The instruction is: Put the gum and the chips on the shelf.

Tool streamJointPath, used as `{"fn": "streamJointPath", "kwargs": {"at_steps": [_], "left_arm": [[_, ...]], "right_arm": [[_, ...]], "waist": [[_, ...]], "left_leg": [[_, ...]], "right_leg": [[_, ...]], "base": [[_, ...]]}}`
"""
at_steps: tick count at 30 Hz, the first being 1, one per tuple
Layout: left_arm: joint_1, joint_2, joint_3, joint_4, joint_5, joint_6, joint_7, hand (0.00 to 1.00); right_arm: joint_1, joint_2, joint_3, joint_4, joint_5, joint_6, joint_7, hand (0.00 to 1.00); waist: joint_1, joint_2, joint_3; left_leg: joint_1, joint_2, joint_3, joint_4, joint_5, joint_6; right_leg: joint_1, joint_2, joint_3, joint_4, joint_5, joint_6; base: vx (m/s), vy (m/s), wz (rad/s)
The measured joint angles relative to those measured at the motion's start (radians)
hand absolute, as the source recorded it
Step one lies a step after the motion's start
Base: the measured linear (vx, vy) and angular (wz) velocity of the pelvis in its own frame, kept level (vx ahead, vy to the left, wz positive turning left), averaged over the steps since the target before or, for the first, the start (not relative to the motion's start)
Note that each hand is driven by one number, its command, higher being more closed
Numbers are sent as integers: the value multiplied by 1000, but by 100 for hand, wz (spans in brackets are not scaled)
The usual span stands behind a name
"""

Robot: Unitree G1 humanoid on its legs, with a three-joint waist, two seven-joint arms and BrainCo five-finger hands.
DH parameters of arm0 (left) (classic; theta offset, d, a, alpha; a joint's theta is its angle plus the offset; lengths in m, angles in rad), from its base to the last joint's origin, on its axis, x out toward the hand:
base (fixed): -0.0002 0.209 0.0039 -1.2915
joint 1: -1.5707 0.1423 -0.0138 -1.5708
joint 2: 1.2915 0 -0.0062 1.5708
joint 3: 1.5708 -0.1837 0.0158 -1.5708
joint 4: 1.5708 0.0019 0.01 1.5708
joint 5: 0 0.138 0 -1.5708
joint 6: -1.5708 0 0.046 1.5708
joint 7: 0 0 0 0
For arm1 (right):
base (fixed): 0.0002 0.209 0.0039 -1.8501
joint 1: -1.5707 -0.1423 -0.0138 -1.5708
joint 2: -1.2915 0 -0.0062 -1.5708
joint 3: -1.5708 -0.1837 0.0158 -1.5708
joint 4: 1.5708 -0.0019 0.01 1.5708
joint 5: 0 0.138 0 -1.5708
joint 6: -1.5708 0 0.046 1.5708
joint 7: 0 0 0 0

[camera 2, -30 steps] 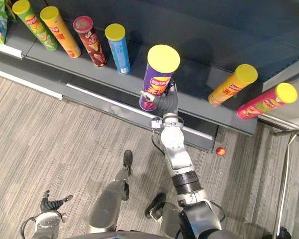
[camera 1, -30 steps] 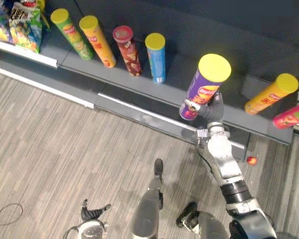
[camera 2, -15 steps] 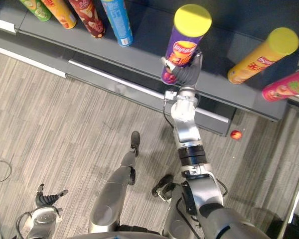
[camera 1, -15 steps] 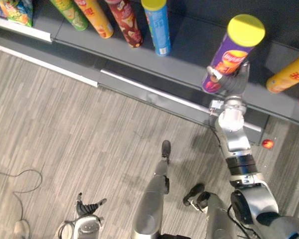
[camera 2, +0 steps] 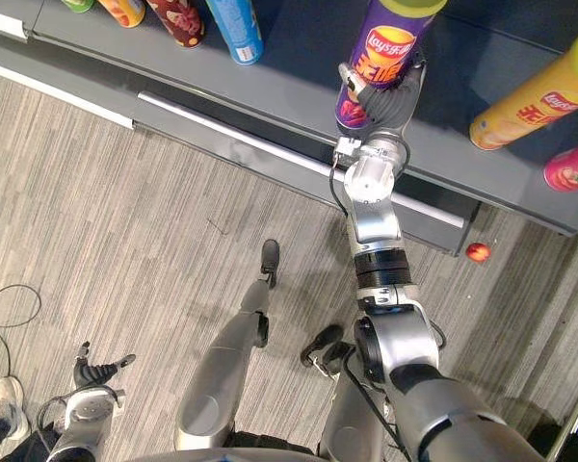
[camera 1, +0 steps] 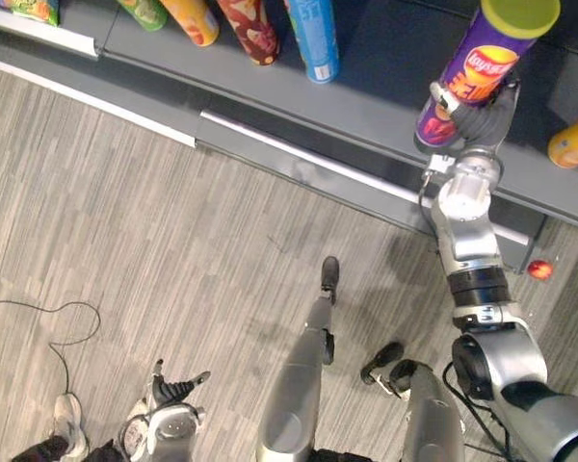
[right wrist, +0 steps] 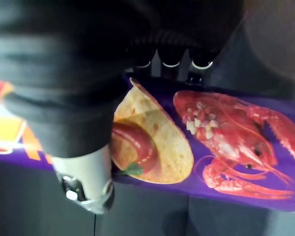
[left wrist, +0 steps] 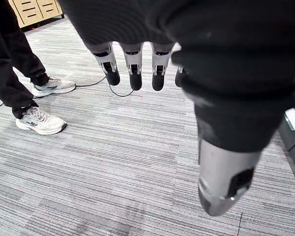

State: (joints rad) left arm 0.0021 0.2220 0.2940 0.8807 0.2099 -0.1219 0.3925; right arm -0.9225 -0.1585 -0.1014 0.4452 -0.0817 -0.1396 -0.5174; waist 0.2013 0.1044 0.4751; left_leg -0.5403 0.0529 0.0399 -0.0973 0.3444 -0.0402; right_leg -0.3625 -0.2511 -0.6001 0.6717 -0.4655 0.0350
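A tall purple chips can with a yellow-green lid stands upright over the grey shelf, between a blue can and a yellow one. My right hand is shut on its lower part. In the right wrist view the thumb and fingers wrap the purple can. I cannot tell whether its base touches the shelf board. My left hand hangs low over the floor, open, with its fingers straight and nothing in them.
More chip cans stand on the shelf: blue, dark red, orange, yellow and pink. A small red ball lies on the floor by the shelf base. A person's shoes are close to my left hand.
The whole view has shifted as the camera moved. My right hand has carried the purple can farther in over the shelf, away from the blue can. The left hand stays low.
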Motion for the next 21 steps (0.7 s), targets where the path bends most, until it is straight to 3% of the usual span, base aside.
{"fn": "streamJointPath", "kwargs": {"at_steps": [21], "left_arm": [[-36, -4, 9, 27, -2, 2, 24, 0]], "right_arm": [[-21, 17, -7, 12, 0, 5, 1, 100]], "waist": [[5, 0, 0]], "left_leg": [[-27, -24, -11, 0, -5, -4]], "right_leg": [[-26, -33, -19, 37, -17, 5]], "base": [[17, -80, 5]]}}
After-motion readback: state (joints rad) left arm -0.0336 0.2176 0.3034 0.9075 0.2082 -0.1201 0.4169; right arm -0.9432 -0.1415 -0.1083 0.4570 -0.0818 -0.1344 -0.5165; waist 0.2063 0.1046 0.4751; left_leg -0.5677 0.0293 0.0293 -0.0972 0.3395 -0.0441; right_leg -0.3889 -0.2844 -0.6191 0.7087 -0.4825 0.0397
